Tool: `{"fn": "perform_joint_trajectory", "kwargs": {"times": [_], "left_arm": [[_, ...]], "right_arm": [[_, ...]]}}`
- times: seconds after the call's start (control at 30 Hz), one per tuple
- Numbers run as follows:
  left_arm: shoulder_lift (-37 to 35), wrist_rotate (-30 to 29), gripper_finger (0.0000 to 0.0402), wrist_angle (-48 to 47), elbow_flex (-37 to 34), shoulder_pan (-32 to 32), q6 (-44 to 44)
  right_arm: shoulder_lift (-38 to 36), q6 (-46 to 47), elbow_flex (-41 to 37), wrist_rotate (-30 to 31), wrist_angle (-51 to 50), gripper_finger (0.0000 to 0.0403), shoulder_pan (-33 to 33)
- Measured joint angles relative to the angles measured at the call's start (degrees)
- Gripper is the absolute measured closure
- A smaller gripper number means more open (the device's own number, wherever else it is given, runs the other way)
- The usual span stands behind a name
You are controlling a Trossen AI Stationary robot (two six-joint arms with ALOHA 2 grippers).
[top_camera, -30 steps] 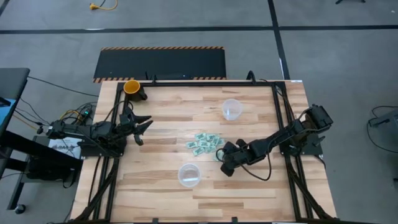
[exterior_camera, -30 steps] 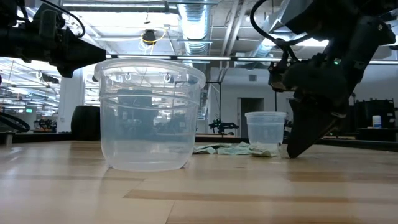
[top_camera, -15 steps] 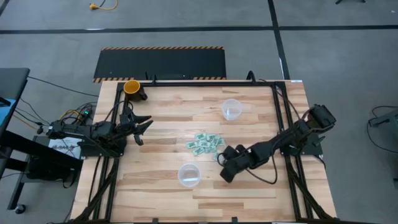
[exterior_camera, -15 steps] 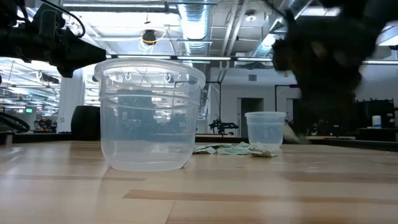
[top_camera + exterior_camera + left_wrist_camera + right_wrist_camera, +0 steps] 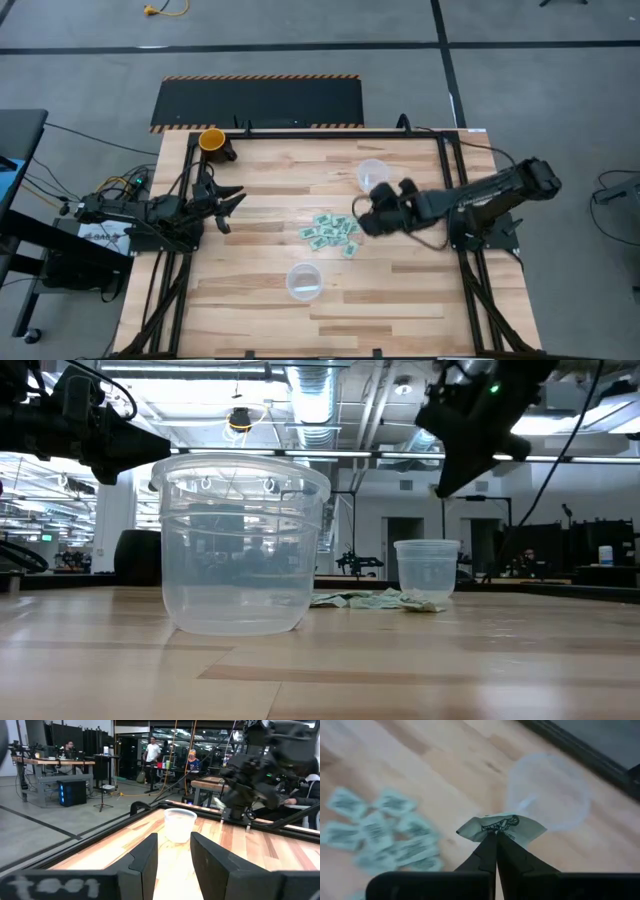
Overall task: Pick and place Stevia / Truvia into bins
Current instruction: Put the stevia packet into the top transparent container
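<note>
Several green-and-white Stevia packets [image 5: 332,232] lie in a loose pile mid-table, also seen in the right wrist view [image 5: 380,832]. One clear bin [image 5: 373,175] stands beyond the pile toward the far edge. The other clear bin [image 5: 303,281] stands nearer the front. My right gripper [image 5: 363,213] hovers between the pile and the far bin, shut on one packet [image 5: 501,828]; the far bin [image 5: 547,790] shows past it. My left gripper [image 5: 232,200] waits open at the table's left edge. My right gripper pinches the single packet by the middle of one long edge [image 5: 495,834] between its two shut fingertips. The fingers slant downward from the table's right side. The packet is lifted clear of the table, slightly bent, and sticks out beyond the fingertips.
An orange cup [image 5: 212,140] stands at the far left corner. Black rails [image 5: 448,170] run along the table's edges. Bare wood lies between the pile and the near bin. People and benches show in the room behind the table.
My right gripper has risen from the tabletop at the pile's near right and swung toward the far edge, closer to the far bin. It has tipped to point less steeply down, and the packet has come up with it.
</note>
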Motion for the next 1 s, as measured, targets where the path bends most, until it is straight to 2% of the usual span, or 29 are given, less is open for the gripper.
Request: {"fn": "perform_joint_trajectory", "kwargs": {"times": [0.17, 0.37, 0.47, 0.67, 0.8, 1.0], "left_arm": [[0.00, 0.00, 0.0297, 0.02, 0.00, 0.00, 0.00], [0.00, 0.00, 0.0297, 0.02, 0.01, 0.00, 0.00], [0.00, 0.00, 0.0297, 0.00, 0.02, 0.01, 0.00], [0.00, 0.00, 0.0297, 0.00, 0.02, 0.00, 0.00], [0.00, 0.01, 0.0297, 0.00, 0.00, 0.00, 0.00], [0.00, 0.00, 0.0297, 0.02, 0.02, 0.00, 0.00]], "right_arm": [[-1.24, -10.38, 0.02, -3.11, 0.34, 0.0403, -8.48], [-1.28, -23.22, 0.04, -12.03, 2.42, 0.0403, -16.83], [-1.28, -27.56, 0.11, -14.09, 3.03, 0.0403, -19.40], [-1.29, -29.38, 0.12, -13.41, 3.03, 0.0387, -23.64], [-1.30, -29.38, 0.13, -13.65, 3.02, 0.0353, -25.42], [-1.32, -29.51, 0.13, -17.62, 2.71, 0.0296, -26.04]]}}
